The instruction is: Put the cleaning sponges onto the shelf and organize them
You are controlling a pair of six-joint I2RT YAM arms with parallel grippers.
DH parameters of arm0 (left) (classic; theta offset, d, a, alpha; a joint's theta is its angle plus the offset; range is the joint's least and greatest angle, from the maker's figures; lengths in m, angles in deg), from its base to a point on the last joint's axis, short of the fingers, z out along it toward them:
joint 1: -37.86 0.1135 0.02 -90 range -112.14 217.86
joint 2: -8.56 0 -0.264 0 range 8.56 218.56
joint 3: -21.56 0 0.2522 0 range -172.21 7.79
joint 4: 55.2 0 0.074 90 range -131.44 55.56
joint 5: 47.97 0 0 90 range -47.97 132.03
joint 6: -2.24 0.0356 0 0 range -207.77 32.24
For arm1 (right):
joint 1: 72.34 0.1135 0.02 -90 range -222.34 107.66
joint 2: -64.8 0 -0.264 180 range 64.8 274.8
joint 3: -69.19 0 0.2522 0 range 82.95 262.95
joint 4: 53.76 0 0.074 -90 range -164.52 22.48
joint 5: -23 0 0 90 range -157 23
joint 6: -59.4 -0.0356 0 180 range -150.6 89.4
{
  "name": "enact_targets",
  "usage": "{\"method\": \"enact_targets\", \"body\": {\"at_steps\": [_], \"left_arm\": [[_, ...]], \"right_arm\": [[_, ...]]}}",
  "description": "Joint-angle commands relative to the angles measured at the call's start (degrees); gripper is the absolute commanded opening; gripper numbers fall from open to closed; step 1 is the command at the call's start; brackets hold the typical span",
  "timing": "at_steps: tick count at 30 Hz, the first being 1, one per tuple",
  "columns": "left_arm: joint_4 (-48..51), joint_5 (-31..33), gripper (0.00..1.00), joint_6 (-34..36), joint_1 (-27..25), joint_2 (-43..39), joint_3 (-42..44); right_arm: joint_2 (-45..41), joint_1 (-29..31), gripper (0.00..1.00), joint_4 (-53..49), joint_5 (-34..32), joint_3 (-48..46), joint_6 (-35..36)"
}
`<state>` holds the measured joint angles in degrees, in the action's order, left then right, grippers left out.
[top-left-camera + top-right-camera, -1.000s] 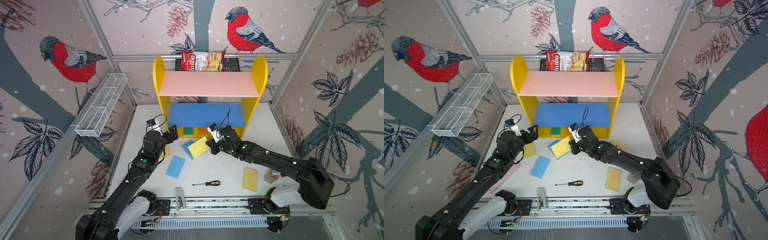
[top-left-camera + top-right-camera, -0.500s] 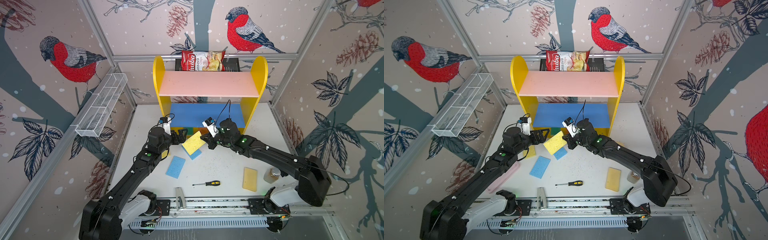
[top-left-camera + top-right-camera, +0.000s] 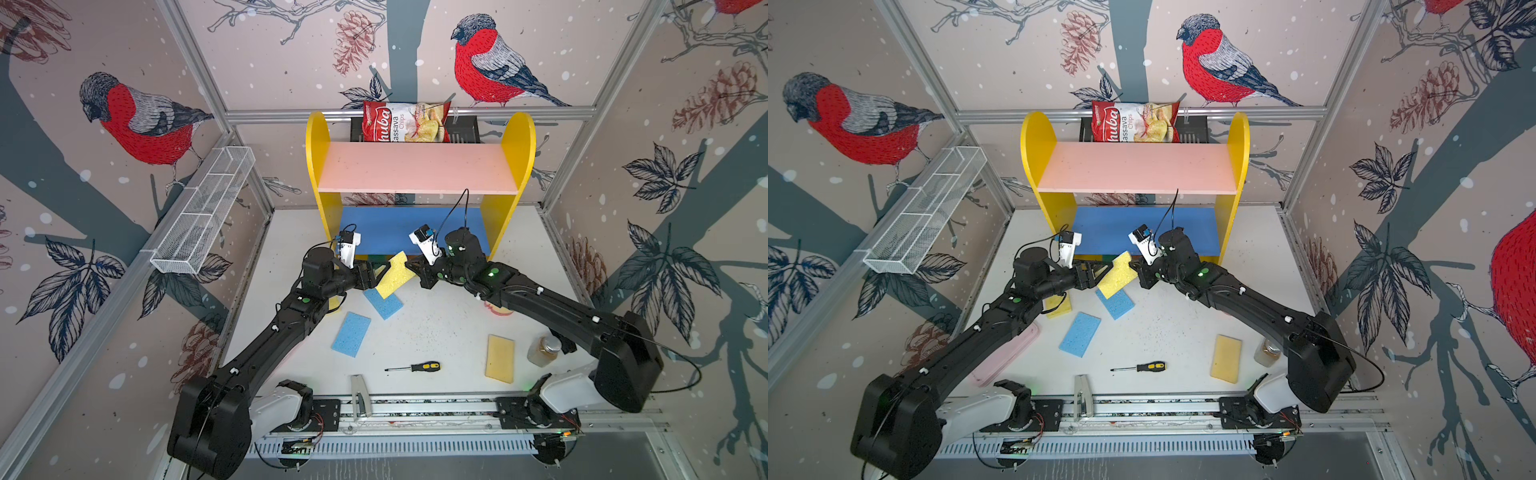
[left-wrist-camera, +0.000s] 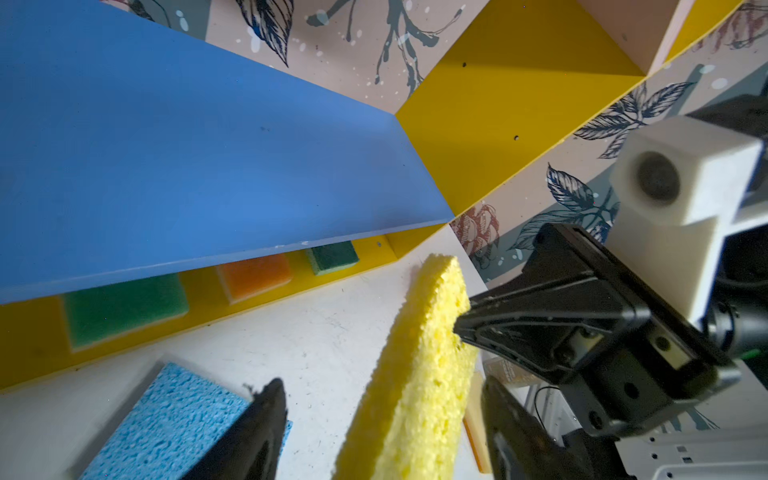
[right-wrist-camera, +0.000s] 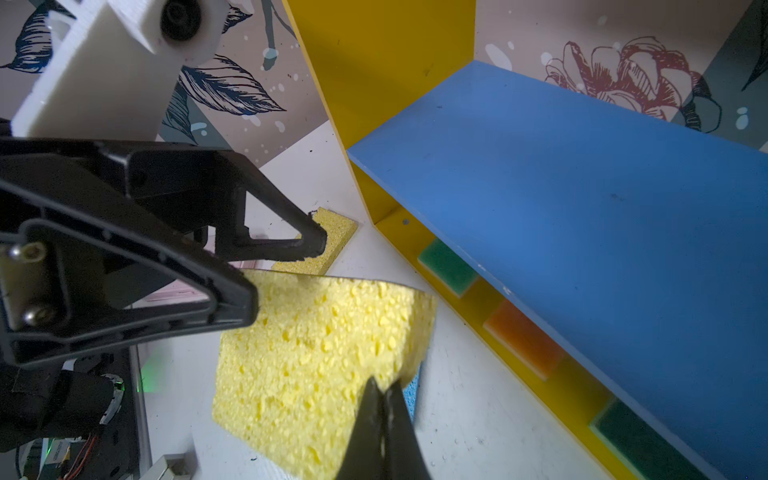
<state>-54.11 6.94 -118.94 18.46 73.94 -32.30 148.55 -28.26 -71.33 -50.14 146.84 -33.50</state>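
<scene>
Half buried beneath blue wooden middle board [image 4: 187,145]: green rectangular foam sponge [image 4: 124,307], orange rectangular foam sponge [image 4: 255,276]. Partly behind black left arm [image 3: 984,330]: flat yellow foam sponge [image 3: 1059,306]. Cropped at left wrist view's edge: porous yellow rectangular foam sponge [image 4: 415,374].

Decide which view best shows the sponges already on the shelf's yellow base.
Left wrist view: green sponge, orange sponge and dark green sponge lie in a row. In the right wrist view the blue board hides more; both top views show only slivers.
</scene>
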Motion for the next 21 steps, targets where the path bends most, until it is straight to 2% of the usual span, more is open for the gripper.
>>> {"method": "enact_targets", "body": {"at_steps": [1,6,8,10,13,17,18,19,21], "left_arm": [[-5.9,-4.5,0.71,-2.5,0.0,0.3,0.8],[-7.5,-6.1,0.72,-3.9,-0.4,0.5,1.5],[-8.0,-6.4,0.66,-4.0,-1.1,0.8,1.4],[-8.1,-6.5,0.54,-3.9,-1.9,1.5,0.9],[-7.8,-6.0,0.25,-3.5,-3.5,2.4,-0.2],[-9.1,-4.0,0.10,-4.5,-5.3,2.7,-0.8],[-10.0,-3.7,0.08,-5.0,-5.5,2.7,-0.7],[-11.1,-3.5,0.06,-5.7,-5.6,2.7,-0.5],[-13.9,-2.6,0.05,-7.4,-5.8,2.1,0.3]], "right_arm": [[0.2,-0.3,0.00,-0.2,-0.9,0.9,1.3],[0.0,-0.3,0.00,1.2,-0.4,1.2,1.3],[0.0,-0.3,0.00,1.7,-0.2,1.5,1.3],[-0.1,-0.3,0.00,2.1,0.1,1.9,1.5],[-0.5,-0.3,0.00,2.7,0.2,2.1,1.8],[-1.8,-0.3,0.00,3.3,-0.7,1.5,1.9],[-2.4,-0.3,0.01,3.7,-1.3,1.1,1.9],[-3.2,-0.4,0.07,4.3,-2.4,0.4,1.6],[-5.2,-0.6,0.29,6.8,-4.2,-1.8,0.3]]}}
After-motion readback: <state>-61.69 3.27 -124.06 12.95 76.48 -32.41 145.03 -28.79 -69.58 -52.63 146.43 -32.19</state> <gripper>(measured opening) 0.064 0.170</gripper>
